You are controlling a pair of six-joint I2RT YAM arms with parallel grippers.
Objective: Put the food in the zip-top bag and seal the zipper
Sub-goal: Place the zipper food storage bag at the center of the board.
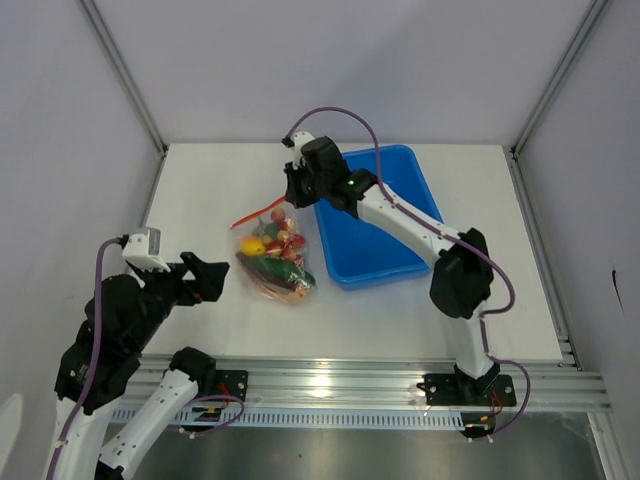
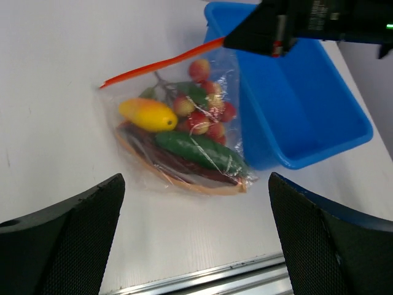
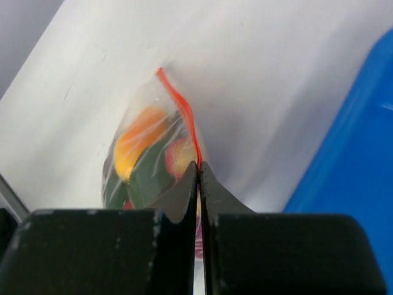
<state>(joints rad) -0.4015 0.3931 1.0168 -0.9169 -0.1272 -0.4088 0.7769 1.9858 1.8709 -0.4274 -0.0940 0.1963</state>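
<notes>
The clear zip-top bag (image 1: 275, 255) lies on the white table left of the blue bin, with the food inside: an orange-yellow piece (image 2: 147, 114), a dark green cucumber (image 2: 199, 150), small red fruits (image 2: 202, 110) and a red-brown meat slice (image 2: 178, 169). Its orange-red zipper (image 2: 159, 64) runs along the far edge. My right gripper (image 3: 198, 167) is shut on the zipper (image 3: 178, 101) at its right end, beside the bin (image 1: 297, 195). My left gripper (image 2: 196, 246) is open and empty, near the front edge, short of the bag (image 2: 184, 135).
A blue plastic bin (image 1: 375, 215) stands right of the bag, touching it; it also shows in the left wrist view (image 2: 295, 104). A metal rail (image 1: 330, 380) runs along the table's front edge. Grey walls enclose the table on the sides and back.
</notes>
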